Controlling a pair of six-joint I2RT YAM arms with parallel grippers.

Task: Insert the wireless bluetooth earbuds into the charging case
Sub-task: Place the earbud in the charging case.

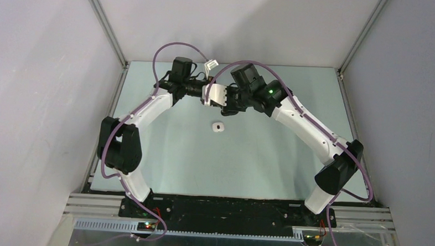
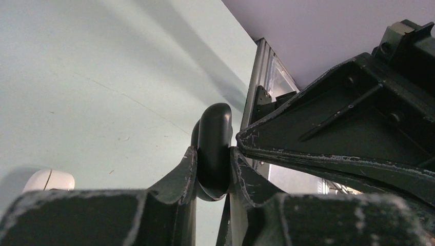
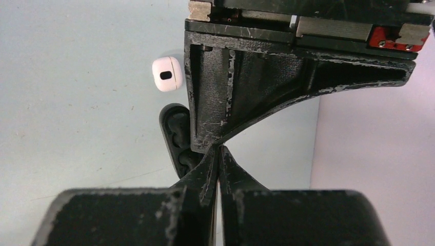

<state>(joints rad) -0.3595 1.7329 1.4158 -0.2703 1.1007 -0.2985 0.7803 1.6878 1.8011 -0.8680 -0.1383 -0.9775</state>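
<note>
Charging case (image 2: 214, 128) lengthwise in left tool (image 2: 213, 154)

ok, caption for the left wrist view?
Left claw clamps the black charging case; white case rests on the table.

Black charging case (image 2: 213, 148): glossy, smooth plastic. White case (image 3: 167, 74): smooth plastic, semi-gloss. L fingers (image 2: 177, 182) & R fingers (image 3: 202, 179): matt black plastic, edges scuffed whitish, rough. Bench (image 2: 102, 77): matt pale-green top w/ faint scratches. Frame rails (image 1: 106, 26): dull grey metal.
</note>
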